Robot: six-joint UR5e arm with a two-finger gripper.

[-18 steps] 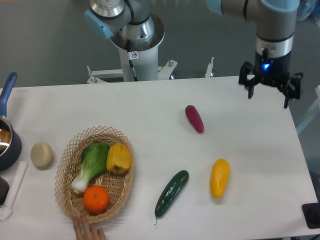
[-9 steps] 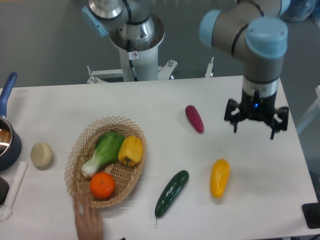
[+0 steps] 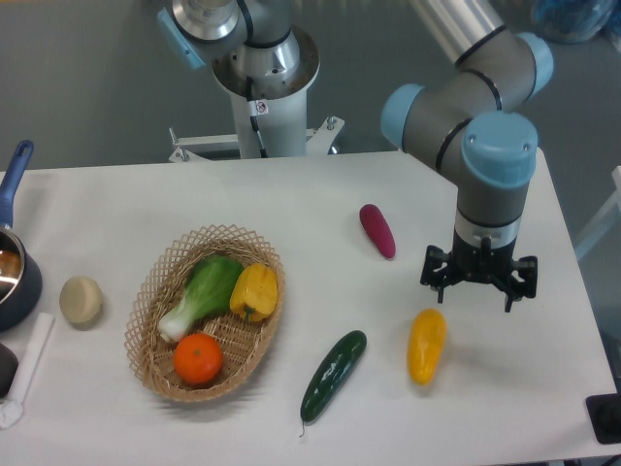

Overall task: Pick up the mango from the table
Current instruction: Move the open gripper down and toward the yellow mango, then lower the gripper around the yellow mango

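The mango (image 3: 426, 345), a smooth yellow oval shading to orange at its upper end, lies on the white table (image 3: 310, 204) right of centre near the front. My gripper (image 3: 477, 282) hangs just above and to the right of the mango's upper end, with dark fingers (image 3: 433, 281) spread apart, open and holding nothing. It does not touch the fruit.
A dark green cucumber (image 3: 333, 375) lies left of the mango. A purple vegetable (image 3: 377, 230) sits behind it. A wicker basket (image 3: 155, 365) holds a leafy green, a yellow pepper (image 3: 253, 292) and an orange (image 3: 198, 358). A pale round item (image 3: 81, 300) and a blue pot (image 3: 14, 277) are far left.
The arm has swung down and left from the table's back right toward the mango. The basket was shifted right by a hand, which has now left the view.
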